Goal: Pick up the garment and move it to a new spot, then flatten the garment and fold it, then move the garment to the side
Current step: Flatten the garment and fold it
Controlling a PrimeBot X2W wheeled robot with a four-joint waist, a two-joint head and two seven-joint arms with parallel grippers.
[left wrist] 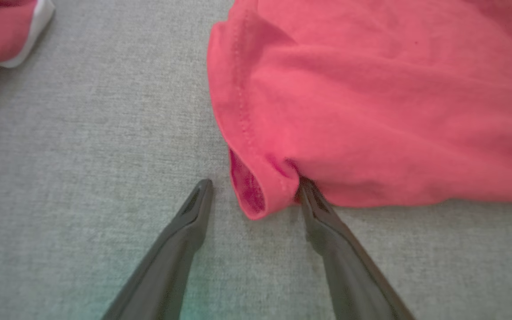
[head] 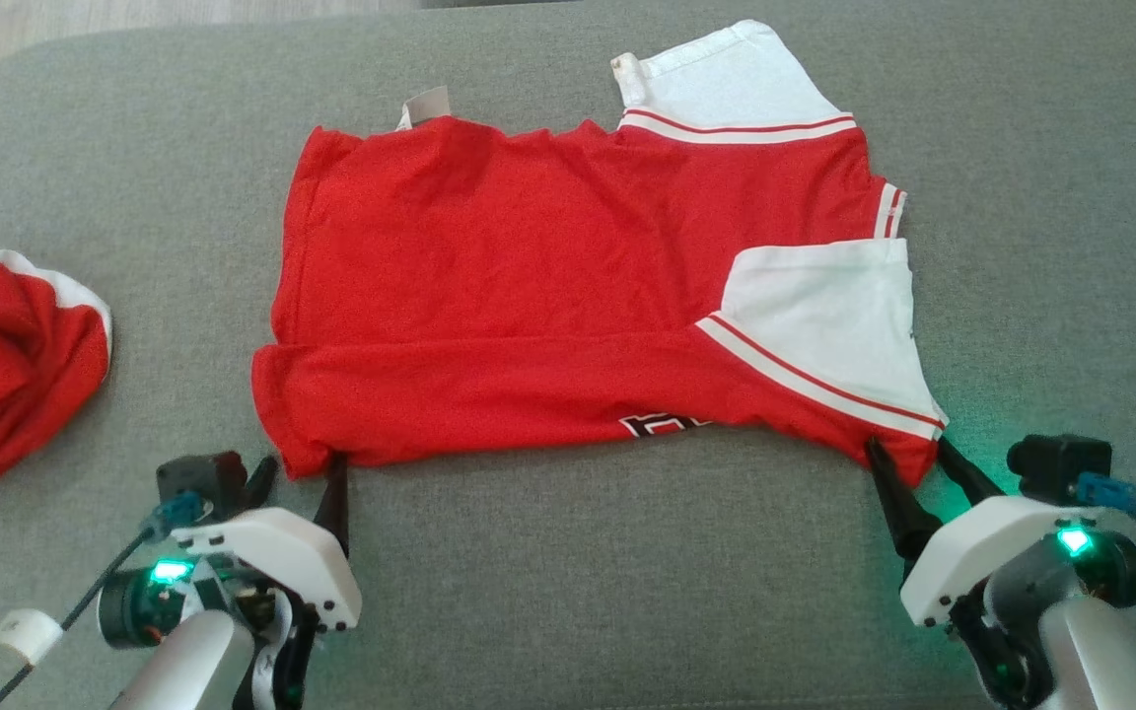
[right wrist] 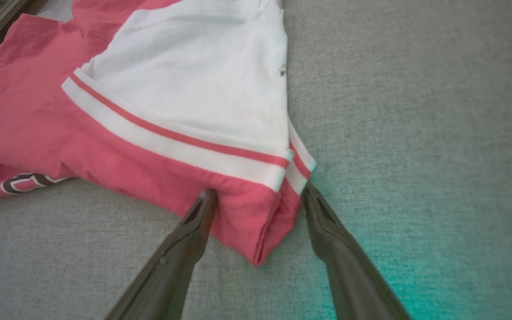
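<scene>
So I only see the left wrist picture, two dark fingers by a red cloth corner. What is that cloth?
Observer: A red shirt with white sleeves, spread out on a grey fabric surface.
Operator: Where is the other arm?
Observer: The right gripper is open, straddling the shirt's other near corner, below one sleeve.
Operator: And the red scrap at my top left?
Observer: A second garment, bunched up, lying apart from the shirt.

The garment (head: 548,296), a red shirt with white, red-striped sleeves at its right end, lies spread crosswise mid-scene on the grey fabric surface (head: 578,572), near edge folded over.
</scene>
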